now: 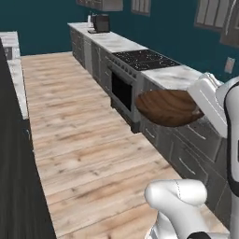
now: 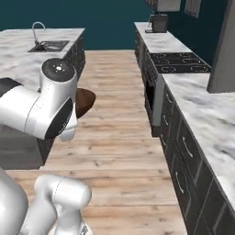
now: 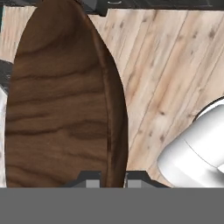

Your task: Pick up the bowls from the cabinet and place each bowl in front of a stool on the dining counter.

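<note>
One bowl in hand, I judge the task under halfway: wooden bowl (image 1: 169, 108) is out of the cabinet and carried in the air over the floor, nothing placed on the dining counter (image 2: 20, 50) that I can see. Gripper (image 3: 112, 178) is clamped shut on the bowl's rim, finger tips either side of the edge in the hand view, bowl seen as a broad brown oval there. From the left base view the bowl hangs tilted, level with the worktop edge, out over the aisle, well away from the range (image 1: 142, 59) run

Left to do, as I read it: carry this one to the island, set it down in front of a stool, then go back for the second bowl. I can't see the white patterned bowl, the cabinet or any stools from here, so can't confirm their state

Room: pale plank floor (image 1: 84, 135) runs down a galley aisle. Marble worktop (image 2: 202, 110) with dark drawer units on the arm's right side, black cooktop inset, coffee machine (image 2: 159, 22) at the far end. Island slab with sink (image 2: 49, 45) and faucet on the arm's left. Teal back wall. Aisle looks free of obstacles, bowl sits roughly mid-aisle between the two counters
</note>
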Controlling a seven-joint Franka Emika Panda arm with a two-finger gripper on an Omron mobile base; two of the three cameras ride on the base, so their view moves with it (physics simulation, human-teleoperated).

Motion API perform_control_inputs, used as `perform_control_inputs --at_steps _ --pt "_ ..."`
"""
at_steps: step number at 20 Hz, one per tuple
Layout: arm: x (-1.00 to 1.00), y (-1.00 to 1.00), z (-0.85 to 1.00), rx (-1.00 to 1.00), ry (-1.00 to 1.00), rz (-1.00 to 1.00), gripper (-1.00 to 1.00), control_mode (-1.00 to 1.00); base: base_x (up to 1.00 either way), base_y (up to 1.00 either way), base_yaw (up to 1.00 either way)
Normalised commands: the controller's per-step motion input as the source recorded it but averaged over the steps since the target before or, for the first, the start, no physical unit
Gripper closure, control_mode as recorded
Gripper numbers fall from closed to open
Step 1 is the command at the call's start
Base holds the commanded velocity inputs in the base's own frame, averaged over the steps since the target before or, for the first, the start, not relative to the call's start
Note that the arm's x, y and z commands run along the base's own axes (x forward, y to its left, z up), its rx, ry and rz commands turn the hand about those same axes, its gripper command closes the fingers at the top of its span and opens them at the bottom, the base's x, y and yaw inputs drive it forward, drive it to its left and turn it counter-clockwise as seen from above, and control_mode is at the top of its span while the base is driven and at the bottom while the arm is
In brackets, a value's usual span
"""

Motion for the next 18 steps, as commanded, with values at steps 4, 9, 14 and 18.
perform_control_inputs --at_steps 4,9,14,18 --pt "0.0 0.0 0.0 0.0 0.0 0.0 1.0 1.0 0.98 -0.21 0.65" --pt "0.0 0.0 0.0 0.0 0.0 0.0 1.0 1.0 1.0 -0.12 0.53" --pt "0.0 0.0 0.0 0.0 0.0 0.0 1.0 1.0 0.97 -0.01 0.72" --pt "0.0 0.0 0.0 0.0 0.0 0.0 1.0 1.0 0.86 -0.01 0.8"
